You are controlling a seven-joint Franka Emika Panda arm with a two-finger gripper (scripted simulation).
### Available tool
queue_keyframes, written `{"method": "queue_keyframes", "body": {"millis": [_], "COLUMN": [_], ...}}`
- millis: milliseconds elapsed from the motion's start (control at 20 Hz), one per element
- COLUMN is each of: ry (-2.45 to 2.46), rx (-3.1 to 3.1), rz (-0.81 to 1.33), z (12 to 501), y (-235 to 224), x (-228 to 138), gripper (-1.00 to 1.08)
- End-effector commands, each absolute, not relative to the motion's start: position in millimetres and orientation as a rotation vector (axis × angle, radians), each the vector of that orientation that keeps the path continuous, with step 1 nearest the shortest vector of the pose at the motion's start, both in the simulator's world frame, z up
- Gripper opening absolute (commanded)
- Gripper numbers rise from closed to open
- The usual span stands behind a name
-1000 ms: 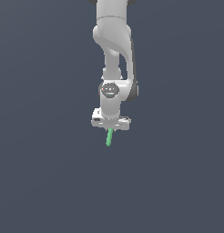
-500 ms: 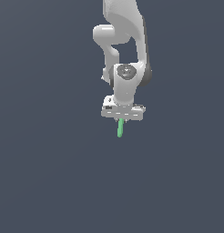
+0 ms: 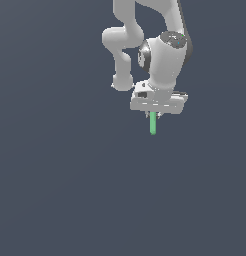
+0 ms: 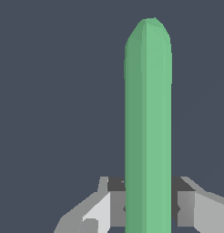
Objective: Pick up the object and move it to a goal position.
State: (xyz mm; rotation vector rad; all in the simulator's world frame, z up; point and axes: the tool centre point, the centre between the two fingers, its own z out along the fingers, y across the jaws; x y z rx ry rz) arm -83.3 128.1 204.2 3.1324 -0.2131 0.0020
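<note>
The bright-green rod (image 3: 153, 123) hangs straight down from my gripper (image 3: 153, 114), which is shut on its upper end. The white arm reaches down from the top of the exterior view, right of the middle. In the wrist view the rod (image 4: 148, 127) fills the middle of the picture, running away from the camera to its rounded end, with the grey fingers (image 4: 189, 207) pressed against it on both sides. The rod is held up in the air, touching nothing else.
Only a plain dark grey-blue background (image 3: 55, 190) shows around the arm in both views. No other object, container or edge is visible.
The arm has carried the rod toward the exterior view's right and upward. The wrist has turned. The rod stays in the gripper.
</note>
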Motion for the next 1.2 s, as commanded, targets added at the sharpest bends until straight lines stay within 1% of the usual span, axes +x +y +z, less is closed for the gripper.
{"method": "queue_keyframes", "body": {"millis": [0,300,600,850,1150], "ry": [-0.214,-0.214,-0.214,-0.214,-0.214], "rx": [3.132,3.132,3.133,3.134,3.134], "rz": [0.001,0.001,0.001,0.0,0.0], "z": [229.7,285.6,325.4,344.2,351.1], "y": [147.9,192.5,224.9,240.4,246.2], "x": [-87.8,-95.0,-98.6,-99.4,-99.0], "gripper": [-1.0,-1.0,-1.0,-1.0,-1.0]}}
